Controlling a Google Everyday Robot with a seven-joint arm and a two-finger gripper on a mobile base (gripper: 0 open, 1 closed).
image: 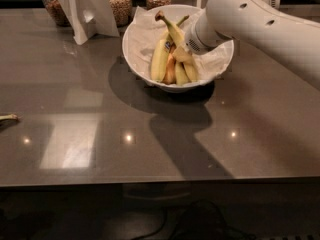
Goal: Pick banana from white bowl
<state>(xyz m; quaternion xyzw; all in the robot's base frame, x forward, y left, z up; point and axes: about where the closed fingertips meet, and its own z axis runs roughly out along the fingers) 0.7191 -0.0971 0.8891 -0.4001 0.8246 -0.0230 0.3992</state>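
The white bowl (135, 44) stands at the back middle of the grey table, lined with white paper. Several bananas lie in it. The longest yellow banana (174, 34) has a dark brown stem tip pointing up-left. A paler banana (159, 60) lies to its left, and a short orange-tinted one (171, 72) sits between them. My white arm reaches in from the right. The gripper (187, 49) is down inside the bowl at the long banana's lower half, mostly hidden behind the wrist.
Glass jars of grains (119, 3) line the back edge. A white folded stand (86, 10) is left of the bowl. A small stem-like object (7, 118) lies at the table's left edge. The table's front edge runs along the bottom.
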